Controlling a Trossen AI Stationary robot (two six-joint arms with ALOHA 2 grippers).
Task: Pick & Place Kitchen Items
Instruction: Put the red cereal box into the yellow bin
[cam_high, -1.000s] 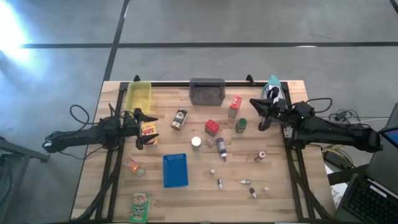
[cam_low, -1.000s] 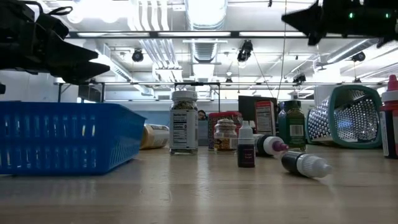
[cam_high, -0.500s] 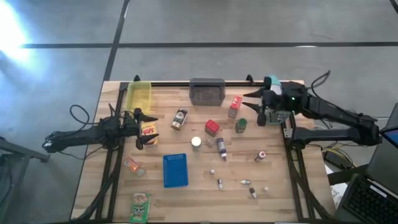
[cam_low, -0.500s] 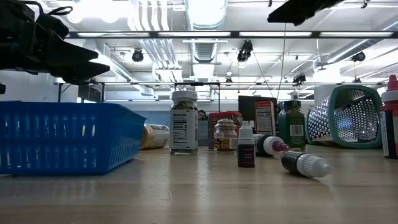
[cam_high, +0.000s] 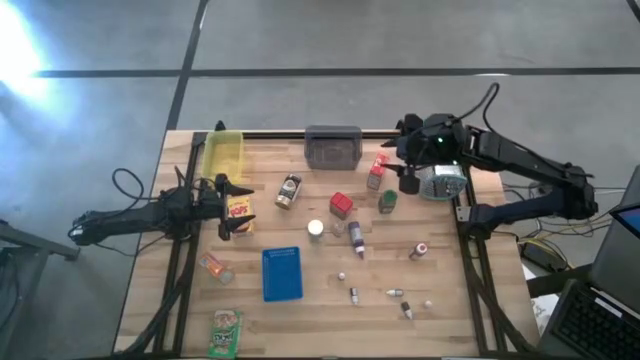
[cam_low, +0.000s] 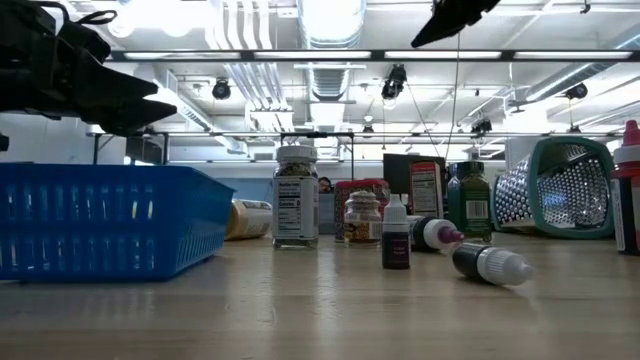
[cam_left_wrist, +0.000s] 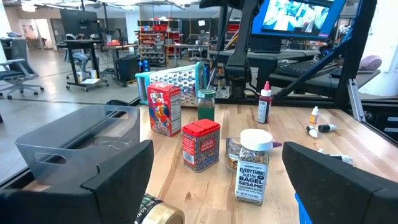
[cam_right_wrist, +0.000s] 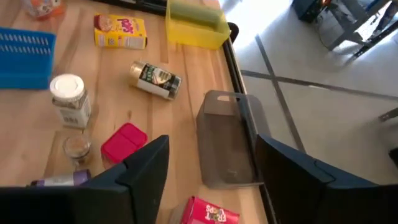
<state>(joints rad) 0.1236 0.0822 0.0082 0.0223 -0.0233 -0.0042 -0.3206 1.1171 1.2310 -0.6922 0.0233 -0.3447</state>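
The right claw (cam_high: 405, 168), jaws wide and empty, hovers near the bench's far right corner; the red cereal box (cam_high: 377, 171) stands just beside it toward the bench's middle, nearer this arm.

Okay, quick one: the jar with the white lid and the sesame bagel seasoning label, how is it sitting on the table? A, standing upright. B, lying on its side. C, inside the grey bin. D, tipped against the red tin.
A. The seasoning jar stands upright on the table, white lid on top, beside a smaller jar and clear of the red tin.
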